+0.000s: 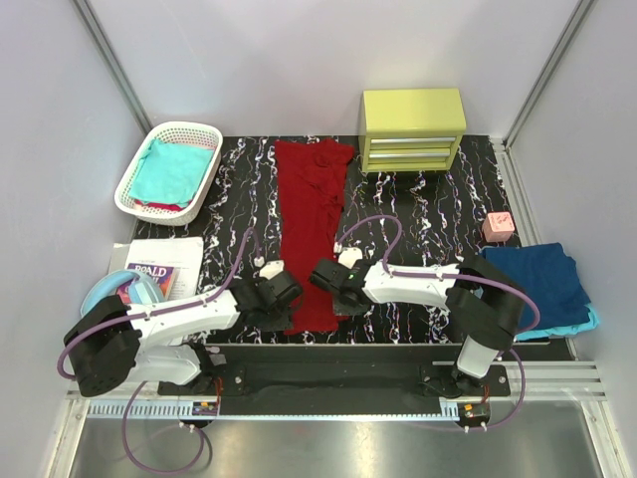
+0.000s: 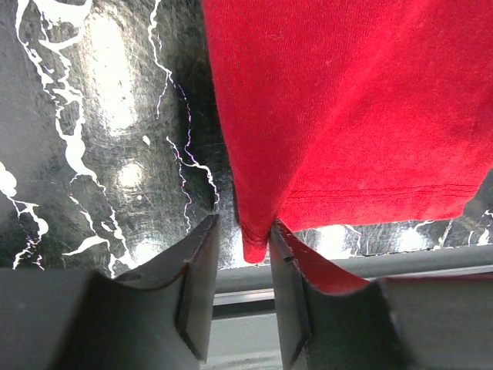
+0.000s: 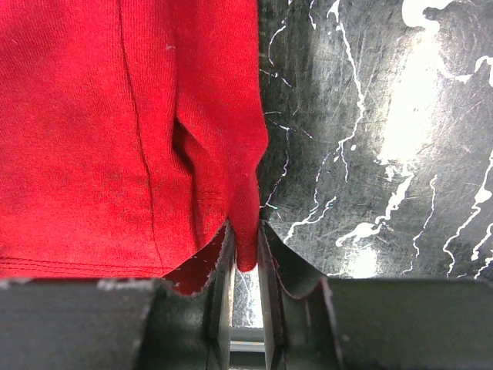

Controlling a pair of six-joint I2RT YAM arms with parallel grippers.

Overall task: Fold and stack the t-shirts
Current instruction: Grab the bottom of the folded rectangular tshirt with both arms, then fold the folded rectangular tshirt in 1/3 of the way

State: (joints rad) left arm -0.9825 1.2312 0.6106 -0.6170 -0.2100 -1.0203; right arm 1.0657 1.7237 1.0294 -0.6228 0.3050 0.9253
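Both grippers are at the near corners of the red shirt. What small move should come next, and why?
Probably close both grippers on their corners of the red shirt. The left gripper's jaws stand apart with the corner loose between them, and the right gripper's jaws seem open around the other corner too. Both corners need holding before the hem is lifted.

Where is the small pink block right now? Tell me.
In the top view the pink block sits on the right side of the table, between the yellow drawer unit and the folded navy t-shirt nearer the front edge.
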